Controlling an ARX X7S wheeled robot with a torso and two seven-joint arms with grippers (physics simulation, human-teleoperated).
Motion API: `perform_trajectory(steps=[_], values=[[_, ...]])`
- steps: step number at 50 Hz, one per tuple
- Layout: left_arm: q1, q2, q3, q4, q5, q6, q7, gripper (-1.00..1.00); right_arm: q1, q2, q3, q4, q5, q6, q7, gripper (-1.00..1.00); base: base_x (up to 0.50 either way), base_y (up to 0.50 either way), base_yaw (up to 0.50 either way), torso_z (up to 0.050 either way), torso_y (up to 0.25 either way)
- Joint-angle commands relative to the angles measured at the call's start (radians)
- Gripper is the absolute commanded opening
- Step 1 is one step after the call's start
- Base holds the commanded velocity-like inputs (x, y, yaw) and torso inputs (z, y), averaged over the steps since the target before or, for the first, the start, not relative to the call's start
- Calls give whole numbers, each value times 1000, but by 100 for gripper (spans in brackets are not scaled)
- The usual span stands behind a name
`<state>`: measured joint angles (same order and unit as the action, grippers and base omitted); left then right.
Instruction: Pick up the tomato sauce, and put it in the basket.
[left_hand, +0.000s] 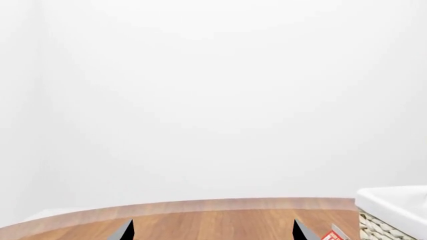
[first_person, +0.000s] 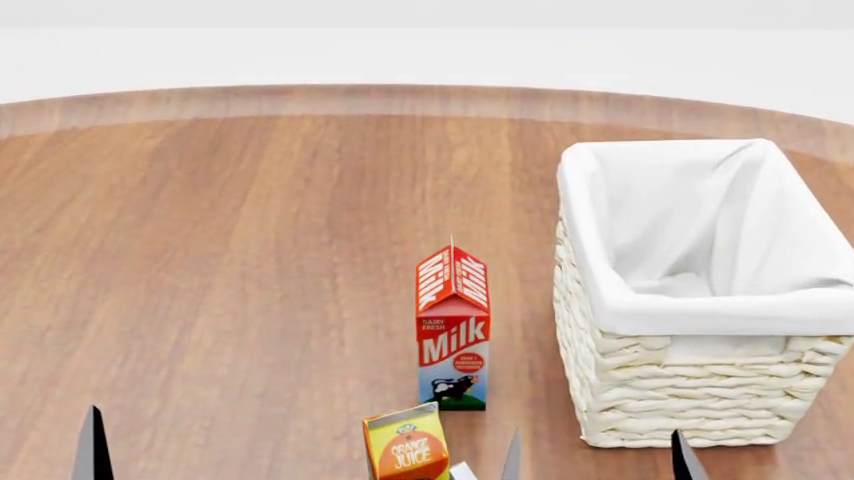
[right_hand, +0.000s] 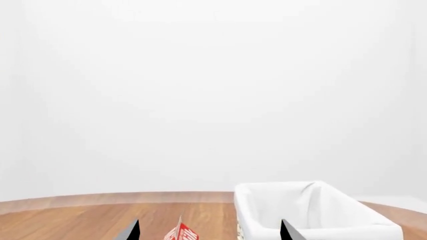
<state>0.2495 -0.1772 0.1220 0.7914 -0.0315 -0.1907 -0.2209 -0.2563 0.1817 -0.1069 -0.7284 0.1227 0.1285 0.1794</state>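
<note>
Tomato sauce shows in no view; both claws, left (left_hand: 212, 231) and right (right_hand: 210, 231), spread wide, grasping nothing.

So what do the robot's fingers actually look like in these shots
Only the fingers' tips show. The left gripper and right gripper each have two dark, nearly black, pointed wedge-shaped tips with a grey inner face. No cables, markings or arm links are visible.

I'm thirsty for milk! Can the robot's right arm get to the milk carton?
Probably yes. The milk carton stands upright just ahead of the open right claw, apart from the basket, with only bare table showing between claw and carton.
</note>
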Motion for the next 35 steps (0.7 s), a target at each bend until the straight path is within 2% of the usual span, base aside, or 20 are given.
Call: perform_trajectory(steps=[1, 2, 4, 6, 15, 29, 30, 35], values=[[-7, -8, 8, -18, 1, 2, -12, 100, -27, 23, 18, -41, 68, 14, -5, 100, 0, 0, 0, 0, 0], [-6, -9, 7, -18, 1, 3, -14, 100, -27, 23, 18, -41, 68, 14, -5, 100, 0, 0, 0, 0, 0], [-7, -10, 2, -19, -4, 1, -16, 100, -144, 86, 67, -66, 111, -4, -44, 100, 0, 0, 0, 0, 0], [-7, -11, 1, -18, -4, 2, -20, 100, -213, 106, 86, -55, 110, -35, -57, 100, 0, 0, 0, 0, 0], [-10, -16, 6, -31, -3, 3, -30, 100, -401, 99, 97, 67, 0, -191, -51, 100, 0, 0, 0, 0, 0], [-9, -20, 14, -27, -11, -3, -44, 100, -478, 98, 78, 223, -29, -282, -57, 100, 0, 0, 0, 0, 0], [-11, -20, 20, -34, -8, -3, -43, 100, -452, 73, 21, 370, -31, -296, -86, 100, 0, 0, 0, 0, 0], [-14, -24, 24, -37, -8, -4, -47, 100, -444, 72, 5, 386, -38, -299, -87, 100, 0, 0, 0, 0, 0]])
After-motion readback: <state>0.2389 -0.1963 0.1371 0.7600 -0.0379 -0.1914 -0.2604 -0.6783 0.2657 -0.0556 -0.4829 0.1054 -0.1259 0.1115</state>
